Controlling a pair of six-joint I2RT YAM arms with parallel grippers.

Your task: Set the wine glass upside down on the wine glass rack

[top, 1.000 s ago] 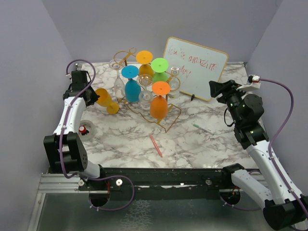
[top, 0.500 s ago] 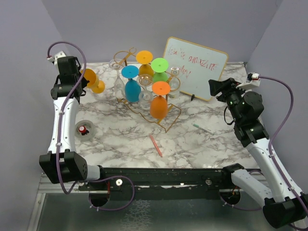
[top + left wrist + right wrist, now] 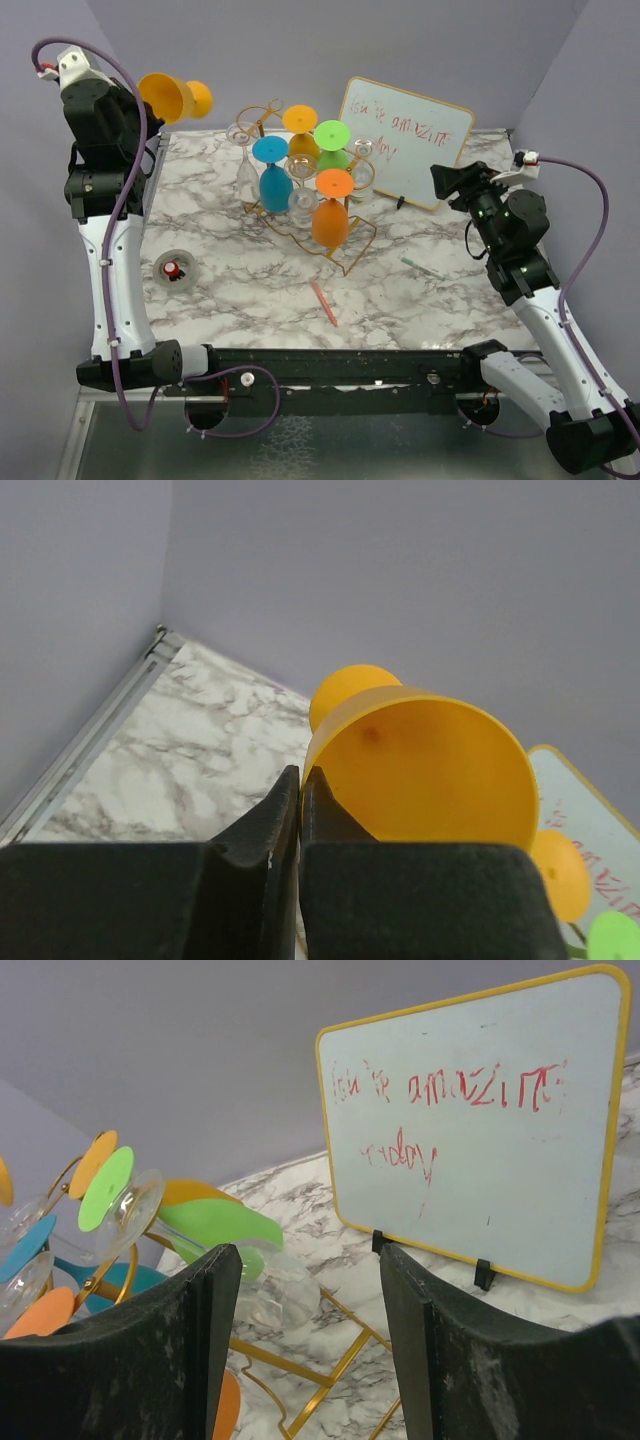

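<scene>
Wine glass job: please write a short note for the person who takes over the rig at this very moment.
Left pincer: shut on the yellow wine glass. The glass is held high over the back-left corner of the table and lies roughly sideways.
Right pincer: open and empty, hovering at the right, facing the whiteboard.
Rack: stands at the back middle of the table and carries several coloured glasses, foot up.
Done: the glass is picked up and lifted.
Left: bring it over the rack, turn it upside down, hang it there and release.
</scene>
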